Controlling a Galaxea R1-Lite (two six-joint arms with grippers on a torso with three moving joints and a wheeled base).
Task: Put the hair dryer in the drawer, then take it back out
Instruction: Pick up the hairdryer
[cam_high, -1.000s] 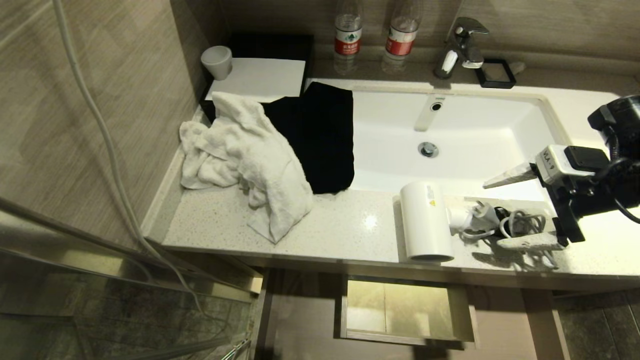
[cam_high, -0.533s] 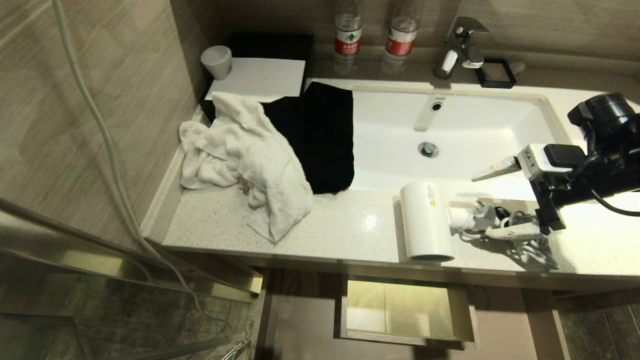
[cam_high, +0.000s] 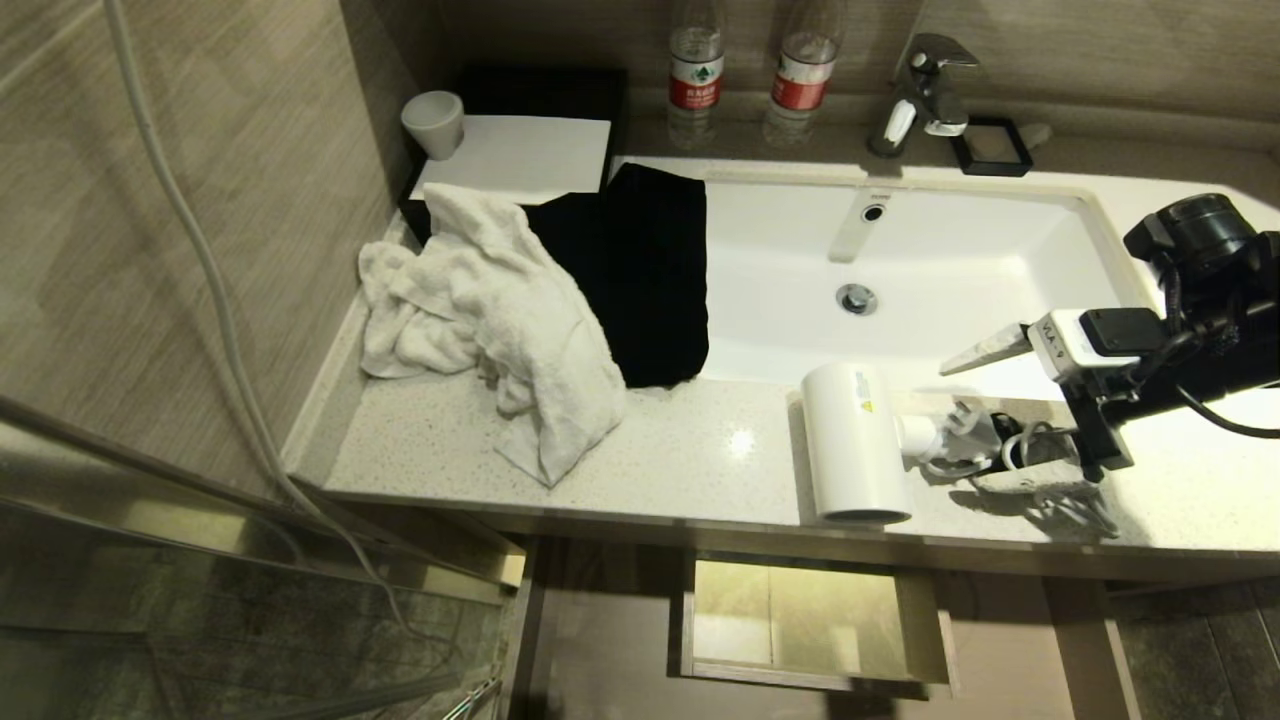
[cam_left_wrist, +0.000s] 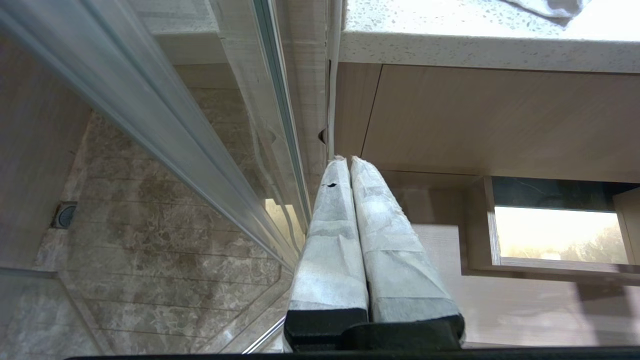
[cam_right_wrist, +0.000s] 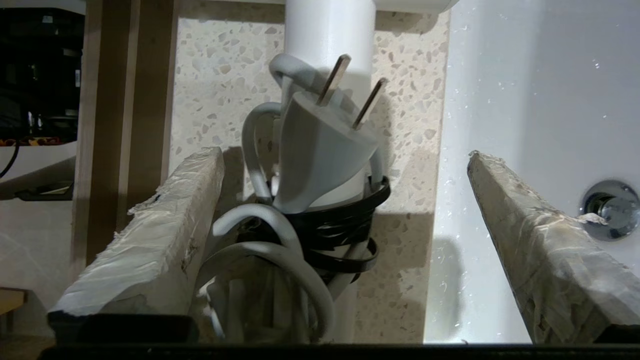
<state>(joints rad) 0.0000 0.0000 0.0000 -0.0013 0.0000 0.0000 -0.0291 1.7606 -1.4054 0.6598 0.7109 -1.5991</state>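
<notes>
Here, lying on tabletop (cam_high: 650, 460) at five o'clock: rigid, smooth, likely light hair dryer (cam_high: 855, 445), best gripped at corded handle, straddled by spread, empty right tool (cam_right_wrist: 345, 200).

Lighting: bright overhead; glare spot on countertop (cam_high: 741, 443); sink (cam_high: 1000, 230) washed out; hard shadows under right gripper (cam_high: 985, 415); floor dim; drawer (cam_high: 810, 615) interior glowing yellow.

Closed left hand (cam_left_wrist: 348, 159) beside open drawer (cam_left_wrist: 550, 267)
</notes>
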